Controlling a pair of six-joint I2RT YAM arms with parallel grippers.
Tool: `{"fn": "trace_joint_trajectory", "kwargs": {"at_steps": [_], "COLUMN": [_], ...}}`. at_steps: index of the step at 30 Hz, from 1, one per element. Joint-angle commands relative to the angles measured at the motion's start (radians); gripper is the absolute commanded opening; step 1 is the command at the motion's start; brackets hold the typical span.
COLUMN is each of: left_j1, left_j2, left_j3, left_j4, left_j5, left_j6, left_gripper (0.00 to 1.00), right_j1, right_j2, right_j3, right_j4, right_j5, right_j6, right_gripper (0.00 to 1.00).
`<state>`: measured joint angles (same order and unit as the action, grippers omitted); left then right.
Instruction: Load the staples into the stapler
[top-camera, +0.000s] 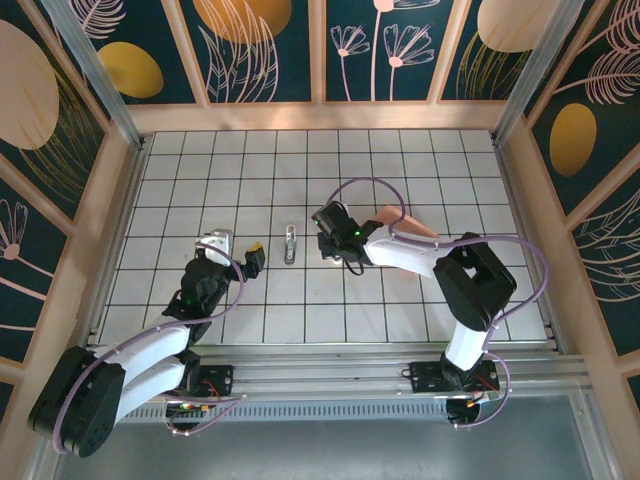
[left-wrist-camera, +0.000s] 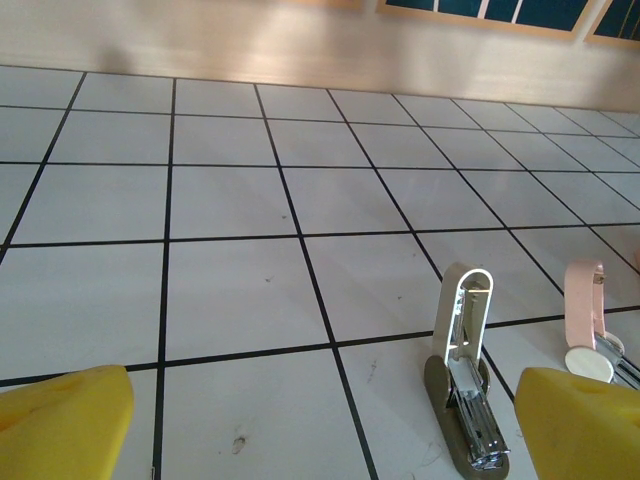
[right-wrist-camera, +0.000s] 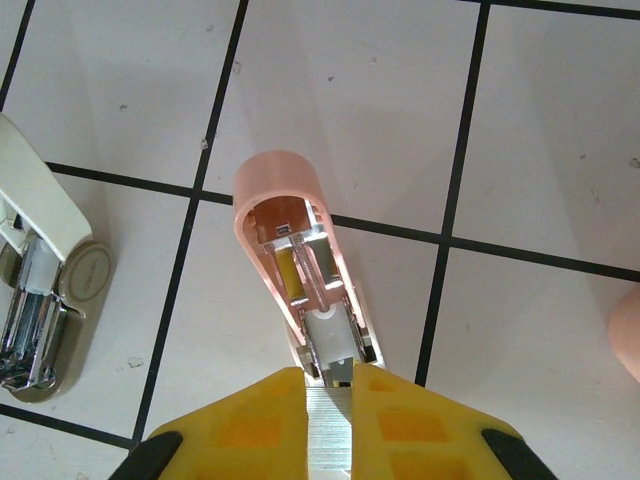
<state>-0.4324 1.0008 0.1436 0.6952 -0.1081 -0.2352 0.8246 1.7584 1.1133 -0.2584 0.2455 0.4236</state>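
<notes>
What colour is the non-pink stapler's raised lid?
Cream-white on the stapler; clearest in left wrist view.

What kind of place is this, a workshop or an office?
Probably a robot test booth, not an office: a white gridded table boxed in by leaf-patterned wall panels, a left arm and a right arm bolted along its near edge, and a small stapler lying opened.

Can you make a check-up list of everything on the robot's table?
Surface: white tiles, black grid lines.
Job's things: staples pinched at the open pink stapler rail; white stapler open, between the grippers.
Clutter: pink tray beside the right arm.
Grippers: left gripper open, holding nothing; right gripper shut on the staples.
Cables: purple cables looping along both arms.
Surroundings: wooden frame, dark flower-patterned walls.
</notes>
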Motion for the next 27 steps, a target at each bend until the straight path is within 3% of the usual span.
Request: {"fn": "trace_joint_trajectory", "kwargs": {"at_steps": [1, 27], "left_j1": [-0.003, -0.003], "left_j2": [-0.014, -0.015], "left_j3": [0.016, 0.024], "left_j4": [0.001, -0.005], "left_j5": [0.015, 0.018], "left_j6": [0.018, 0.023], "left_gripper": [0.97, 0.97], "right_j1": [-0.003, -0.004], "right_j2": [0.013, 0.054], "right_j3": [-0.014, -0.035], "right_j4": [0.009, 0.021], "right_j5": [0.016, 0.021], "right_j6": [-0.019, -0.025], "right_gripper": [0.13, 0.13]}}
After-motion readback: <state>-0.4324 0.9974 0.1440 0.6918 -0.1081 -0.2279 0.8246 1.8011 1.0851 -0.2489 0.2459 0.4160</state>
